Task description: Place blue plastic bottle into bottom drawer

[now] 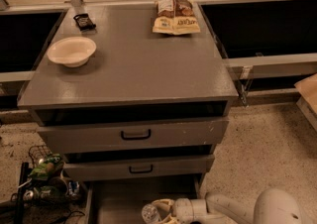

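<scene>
The gripper (166,211) has its jaws clenched on the bottle (149,213), low over the floor of the open bottom drawer (124,196). The frame's lower edge cuts both off, so I cannot tell whether the bottle touches the floor. The arm (225,206) enters from the right.

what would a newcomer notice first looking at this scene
The white robot arm's gripper reaches in from the lower right, right at the clear ribbed plastic bottle, over the pulled-out grey bottom drawer. Above, on the grey cabinet top, a pale round bowl sits at the left and snack bags lie near the back edge.
</scene>
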Controlling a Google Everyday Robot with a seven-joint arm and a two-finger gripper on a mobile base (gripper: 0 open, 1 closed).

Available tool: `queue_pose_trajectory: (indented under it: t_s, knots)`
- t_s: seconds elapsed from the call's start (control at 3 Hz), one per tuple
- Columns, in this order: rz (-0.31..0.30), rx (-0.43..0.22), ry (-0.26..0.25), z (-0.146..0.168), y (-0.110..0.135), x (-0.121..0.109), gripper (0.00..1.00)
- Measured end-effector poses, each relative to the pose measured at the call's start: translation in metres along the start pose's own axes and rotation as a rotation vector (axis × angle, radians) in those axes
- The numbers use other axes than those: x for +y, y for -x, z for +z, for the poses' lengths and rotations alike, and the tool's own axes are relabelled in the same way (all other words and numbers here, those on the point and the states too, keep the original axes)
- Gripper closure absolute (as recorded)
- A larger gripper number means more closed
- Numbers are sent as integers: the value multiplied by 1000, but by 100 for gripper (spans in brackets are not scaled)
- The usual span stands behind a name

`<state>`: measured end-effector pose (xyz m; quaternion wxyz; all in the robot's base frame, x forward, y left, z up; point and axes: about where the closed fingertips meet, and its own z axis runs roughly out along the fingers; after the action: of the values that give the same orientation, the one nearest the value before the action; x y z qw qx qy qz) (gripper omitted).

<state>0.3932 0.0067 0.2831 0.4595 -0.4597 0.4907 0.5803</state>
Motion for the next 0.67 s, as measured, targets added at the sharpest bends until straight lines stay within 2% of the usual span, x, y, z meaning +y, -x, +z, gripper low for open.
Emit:
queue_pose_trajectory:
  t_s: [0.33,0.67]
  knots:
    - [9,-13,0,1,-3,0,100]
    - [20,-55,12,5,-22,-11,100]
